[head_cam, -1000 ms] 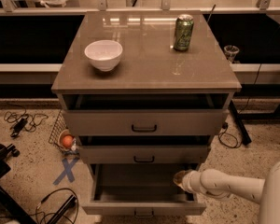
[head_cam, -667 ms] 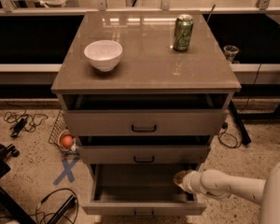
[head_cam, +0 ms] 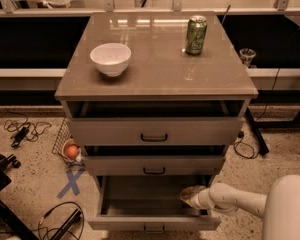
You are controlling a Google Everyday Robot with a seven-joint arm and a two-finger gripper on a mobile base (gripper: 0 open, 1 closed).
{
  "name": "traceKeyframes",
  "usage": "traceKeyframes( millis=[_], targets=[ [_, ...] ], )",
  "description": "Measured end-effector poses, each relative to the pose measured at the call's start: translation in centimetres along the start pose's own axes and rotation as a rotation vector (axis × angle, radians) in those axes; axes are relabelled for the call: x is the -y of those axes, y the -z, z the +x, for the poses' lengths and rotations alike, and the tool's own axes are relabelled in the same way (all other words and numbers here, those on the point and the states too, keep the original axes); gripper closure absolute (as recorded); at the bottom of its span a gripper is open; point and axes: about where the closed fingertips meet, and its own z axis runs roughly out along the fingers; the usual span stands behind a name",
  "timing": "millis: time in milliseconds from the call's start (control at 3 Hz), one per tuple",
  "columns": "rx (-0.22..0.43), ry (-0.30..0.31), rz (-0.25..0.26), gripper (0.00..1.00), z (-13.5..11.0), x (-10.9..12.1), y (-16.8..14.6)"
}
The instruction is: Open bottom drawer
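Observation:
The grey-taupe cabinet has three drawers, all pulled out in steps. The bottom drawer (head_cam: 152, 223) is pulled out farthest, its empty inside showing and its small black bar handle (head_cam: 154, 229) at the frame's lower edge. My white arm comes in from the lower right. My gripper (head_cam: 188, 196) reaches over the bottom drawer's right side, behind its front panel, just under the middle drawer (head_cam: 154, 165). The top drawer (head_cam: 154, 131) stands slightly open above.
A white bowl (head_cam: 110, 58) and a green can (head_cam: 196, 35) stand on the cabinet top (head_cam: 157, 79). Cables (head_cam: 21, 130), a blue tape cross (head_cam: 71, 182) and an orange object in a wire basket (head_cam: 70, 150) lie on the floor at left. A dark bar (head_cam: 256, 131) leans at right.

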Motion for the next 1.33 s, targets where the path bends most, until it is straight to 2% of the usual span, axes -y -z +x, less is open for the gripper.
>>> traceKeyframes(
  millis=[333, 667, 1000, 1333],
  targets=[
    [0.016, -0.025, -0.038, 1.0, 1.0, -1.0, -2.6],
    [-0.003, -0.035, -0.071, 1.0, 2.2, -2.8, -3.4],
    [-0.039, -0.041, -0.111, 1.0, 3.6, -6.2, -3.0],
    [-0.047, -0.04, -0.118, 1.0, 3.9, -7.5, -2.3]
  ],
)
